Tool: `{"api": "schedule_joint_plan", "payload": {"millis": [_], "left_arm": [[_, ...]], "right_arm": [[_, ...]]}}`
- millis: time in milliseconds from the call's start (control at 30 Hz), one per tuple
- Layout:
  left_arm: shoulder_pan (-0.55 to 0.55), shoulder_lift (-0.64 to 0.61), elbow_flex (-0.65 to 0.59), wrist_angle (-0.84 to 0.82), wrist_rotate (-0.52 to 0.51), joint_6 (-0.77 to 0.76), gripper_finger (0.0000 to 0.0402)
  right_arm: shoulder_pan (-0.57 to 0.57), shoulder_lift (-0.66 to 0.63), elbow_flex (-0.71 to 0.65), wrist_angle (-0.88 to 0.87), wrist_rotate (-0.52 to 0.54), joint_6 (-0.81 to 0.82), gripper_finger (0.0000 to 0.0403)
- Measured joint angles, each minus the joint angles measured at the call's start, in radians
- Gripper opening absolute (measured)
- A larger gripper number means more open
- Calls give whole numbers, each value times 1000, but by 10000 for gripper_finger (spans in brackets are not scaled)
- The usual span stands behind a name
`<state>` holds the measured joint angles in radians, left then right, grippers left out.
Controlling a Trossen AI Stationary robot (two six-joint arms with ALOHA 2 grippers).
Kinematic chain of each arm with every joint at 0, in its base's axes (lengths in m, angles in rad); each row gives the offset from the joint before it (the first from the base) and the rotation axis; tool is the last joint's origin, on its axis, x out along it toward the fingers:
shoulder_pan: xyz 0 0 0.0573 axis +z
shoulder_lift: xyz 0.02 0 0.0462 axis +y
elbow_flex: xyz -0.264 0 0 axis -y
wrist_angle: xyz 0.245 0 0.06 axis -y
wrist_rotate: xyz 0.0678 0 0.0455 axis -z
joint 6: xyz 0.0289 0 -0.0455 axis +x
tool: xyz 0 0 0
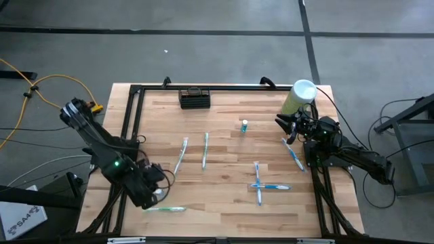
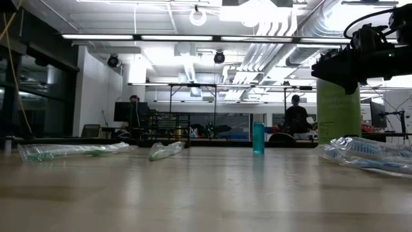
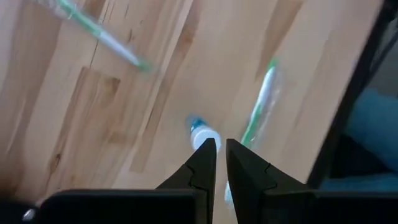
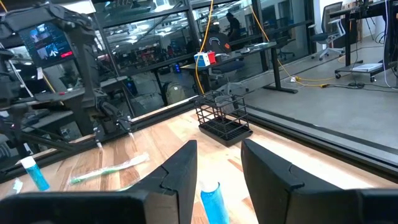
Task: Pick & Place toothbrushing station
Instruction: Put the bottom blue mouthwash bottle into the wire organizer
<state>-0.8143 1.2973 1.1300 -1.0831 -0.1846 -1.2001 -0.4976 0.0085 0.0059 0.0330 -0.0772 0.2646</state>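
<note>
The toothbrushing station, a small black slotted holder [image 1: 194, 98], stands at the table's far edge and also shows as a wire rack [image 4: 224, 118]. My left gripper [image 1: 153, 192] hangs over the near left corner, pointing steeply down, its fingers [image 3: 204, 163] almost together [image 3: 221, 154]. A small white tube with a blue end [image 3: 201, 133] shows just past one fingertip. A wrapped green toothbrush [image 1: 163, 209] lies on the table below. My right gripper [image 4: 219, 155] waits open and level at the right edge [image 1: 290, 123], with nothing between its fingers. My left gripper: I cannot tell whether it touches the small white tube [image 3: 201, 133]. The tube shows beside the tip of one finger, not in the narrow gap between the two.
A pale green cylinder with a white lid [image 1: 300, 95] stands at the far right. A small blue tube [image 1: 243, 125] stands mid-table. Wrapped toothbrushes lie scattered: three green ones [image 1: 181, 154] [image 1: 205, 149], crossed blue ones [image 1: 261, 184], and one [image 1: 293, 154] by the right arm.
</note>
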Motion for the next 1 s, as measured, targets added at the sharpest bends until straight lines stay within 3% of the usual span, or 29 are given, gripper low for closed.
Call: {"api": "schedule_joint_plan", "payload": {"millis": [533, 1000], "left_arm": [[0, 33, 22, -28, 22, -36, 33], [-10, 82, 22, -14, 30, -169, 33]], "right_arm": [[0, 0, 0, 0, 0, 0, 117], [0, 0, 0, 0, 0, 0, 117]]}}
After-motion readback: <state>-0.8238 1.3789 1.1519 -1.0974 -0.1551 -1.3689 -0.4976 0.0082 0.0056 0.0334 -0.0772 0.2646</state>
